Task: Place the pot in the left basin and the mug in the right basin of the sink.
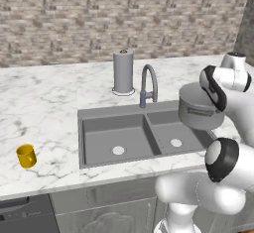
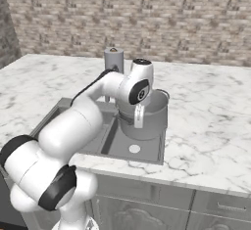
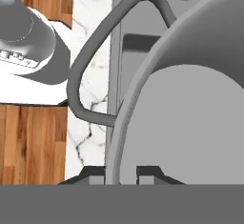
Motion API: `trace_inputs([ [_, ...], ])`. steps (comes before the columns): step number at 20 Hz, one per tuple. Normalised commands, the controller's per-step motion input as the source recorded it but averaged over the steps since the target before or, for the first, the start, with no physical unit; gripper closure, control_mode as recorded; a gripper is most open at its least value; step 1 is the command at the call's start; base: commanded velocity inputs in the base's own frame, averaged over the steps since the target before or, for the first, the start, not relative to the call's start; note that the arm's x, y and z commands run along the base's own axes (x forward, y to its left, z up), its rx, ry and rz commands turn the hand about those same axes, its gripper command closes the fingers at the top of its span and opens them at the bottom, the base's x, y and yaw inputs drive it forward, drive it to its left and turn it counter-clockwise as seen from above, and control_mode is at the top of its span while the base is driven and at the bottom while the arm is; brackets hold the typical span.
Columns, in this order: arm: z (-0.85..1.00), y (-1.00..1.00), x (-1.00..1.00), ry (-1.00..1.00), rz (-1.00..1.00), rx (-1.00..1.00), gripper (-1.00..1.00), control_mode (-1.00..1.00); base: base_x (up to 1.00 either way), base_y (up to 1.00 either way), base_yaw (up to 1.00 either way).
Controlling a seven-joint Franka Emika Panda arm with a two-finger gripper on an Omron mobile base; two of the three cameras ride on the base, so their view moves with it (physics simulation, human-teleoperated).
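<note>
Right up against the hand cam, the pot's [image 3: 190, 123] rim is sitting between the two fingertips, so the gripper [image 3: 121, 173] is pinching it by the wall. It's hanging in the air over the right basin [image 1: 181, 133] of the sink [image 1: 99, 112], by the faucet [image 1: 148, 84]. Meanwhile the mug [image 1: 26, 155] is sitting way off left on the counter [image 1: 44, 103], well apart from the left basin [image 1: 111, 138].
</note>
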Motion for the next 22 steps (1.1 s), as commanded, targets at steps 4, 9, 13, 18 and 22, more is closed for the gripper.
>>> trace_inputs([
  [4, 0.0, 0.49, 0.0, 0.04, 0.14, 0.0, 1.0, -1.0, 0.0, 0.0, 0.0],
  [9, 0.0, 0.49, 0.0, 0.05, 0.13, 0.0, 1.0, -1.0, 0.0, 0.0, 0.0],
  [13, 0.0, 0.47, 0.0, 0.04, 0.14, 0.0, 1.0, -1.0, 0.0, 0.0, 0.0],
  [18, 0.0, 0.51, 0.0, 0.05, 0.13, 0.0, 1.0, -1.0, 0.0, 0.0, 0.0],
  [22, 0.0, 0.62, 0.0, 0.05, 0.11, 0.0, 1.0, -1.0, 0.0, 0.0, 0.0],
])
